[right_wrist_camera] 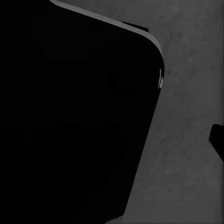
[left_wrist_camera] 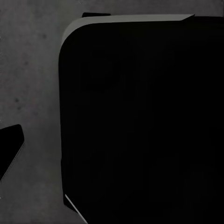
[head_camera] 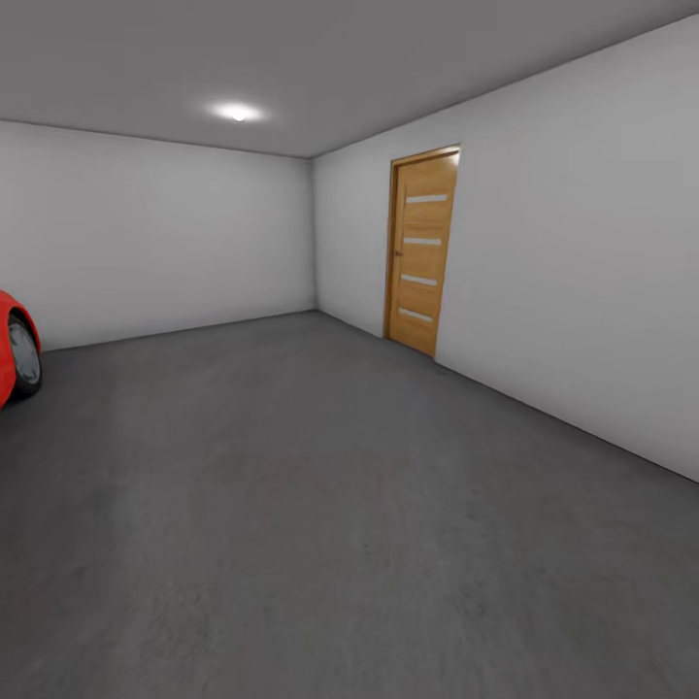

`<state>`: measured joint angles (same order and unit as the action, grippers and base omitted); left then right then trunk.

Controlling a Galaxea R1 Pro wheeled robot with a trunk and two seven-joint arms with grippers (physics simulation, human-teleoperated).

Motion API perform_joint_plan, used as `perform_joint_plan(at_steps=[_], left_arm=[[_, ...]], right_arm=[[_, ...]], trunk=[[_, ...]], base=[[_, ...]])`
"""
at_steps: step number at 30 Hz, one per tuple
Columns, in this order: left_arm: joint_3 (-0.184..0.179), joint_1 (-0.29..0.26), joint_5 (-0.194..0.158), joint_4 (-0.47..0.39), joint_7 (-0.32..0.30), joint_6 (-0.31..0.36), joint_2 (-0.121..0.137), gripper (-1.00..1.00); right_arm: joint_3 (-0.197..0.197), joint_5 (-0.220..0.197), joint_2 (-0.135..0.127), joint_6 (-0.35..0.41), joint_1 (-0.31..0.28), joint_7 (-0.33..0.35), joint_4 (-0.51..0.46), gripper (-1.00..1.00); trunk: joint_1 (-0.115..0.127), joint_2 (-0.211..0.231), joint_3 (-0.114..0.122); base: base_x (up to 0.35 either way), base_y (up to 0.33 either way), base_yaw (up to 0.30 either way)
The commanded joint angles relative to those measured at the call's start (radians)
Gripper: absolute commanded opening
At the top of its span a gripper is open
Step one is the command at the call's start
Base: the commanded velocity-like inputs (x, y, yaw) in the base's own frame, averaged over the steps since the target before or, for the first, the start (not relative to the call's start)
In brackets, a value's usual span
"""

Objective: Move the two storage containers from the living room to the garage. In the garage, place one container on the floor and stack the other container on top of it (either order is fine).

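Dark grey concrete-like floor spreads across the garage under pale grey walls. A wooden door stands shut in the right wall, a ceiling light glows above, and the nose and front wheel of a red car show at the far left. Both wrist views look down at the floor past a rounded black body. Whether either hand is open or holding anything, I cannot tell.

Head view faces garage corner; wrists look down, near floor
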<state>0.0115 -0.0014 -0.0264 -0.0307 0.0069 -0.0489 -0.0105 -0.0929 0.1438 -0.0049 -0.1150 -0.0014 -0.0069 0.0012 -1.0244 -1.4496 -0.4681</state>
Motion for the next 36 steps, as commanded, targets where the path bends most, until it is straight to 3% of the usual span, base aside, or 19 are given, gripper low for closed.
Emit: perform_joint_plan(at_steps=[1,36], left_arm=[[0.001,0.000,-0.003,0.000,0.001,-0.003,0.000,1.00],[0.001,0.000,-0.003,0.000,0.001,-0.003,0.001,1.00]], right_arm=[[-0.008,0.003,0.000,-0.002,0.000,-0.001,0.000,1.00],[-0.010,0.000,0.001,0.003,0.000,-0.001,0.000,1.00]], trunk=[[-0.001,0.000,-0.001],[-0.001,0.000,-0.001]], base=[[0.324,0.000,0.000],[0.324,0.000,0.000]])
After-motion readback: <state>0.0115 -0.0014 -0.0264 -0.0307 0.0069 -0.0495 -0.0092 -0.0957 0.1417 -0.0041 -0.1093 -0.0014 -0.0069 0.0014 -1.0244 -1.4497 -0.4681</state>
